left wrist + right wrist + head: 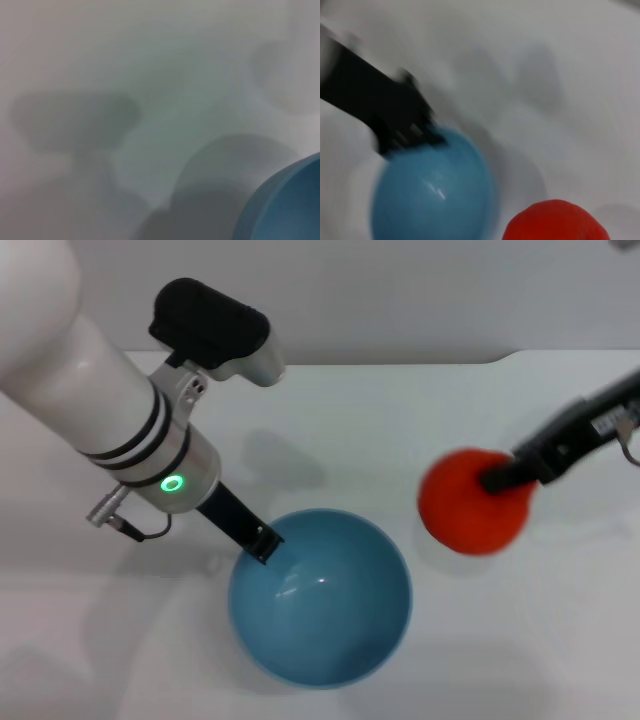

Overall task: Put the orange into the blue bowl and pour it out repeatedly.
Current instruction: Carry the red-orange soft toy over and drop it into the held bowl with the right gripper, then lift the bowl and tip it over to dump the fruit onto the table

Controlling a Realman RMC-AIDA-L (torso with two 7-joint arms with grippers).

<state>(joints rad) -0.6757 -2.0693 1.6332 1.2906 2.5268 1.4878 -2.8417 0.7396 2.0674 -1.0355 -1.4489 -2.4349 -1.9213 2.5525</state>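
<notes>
Right gripper (497,480) fingers pinch the orange (470,505) just right of the blue bowl (320,600) (small gap); left gripper (262,542) fingers clamp its rim.

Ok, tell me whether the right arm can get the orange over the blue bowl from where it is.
Probably yes. The right gripper holds the orange just beside the blue bowl, with bare table between. The left gripper grips only the bowl's far-left rim, leaving the mouth open.

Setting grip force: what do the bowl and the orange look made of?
The blue bowl: smooth, glossy, with bright glints inside; glazed ceramic or hard plastic, can't tell which. The orange, held by the right claw: matte red-orange skin, no shine; real or imitation unclear.
</notes>
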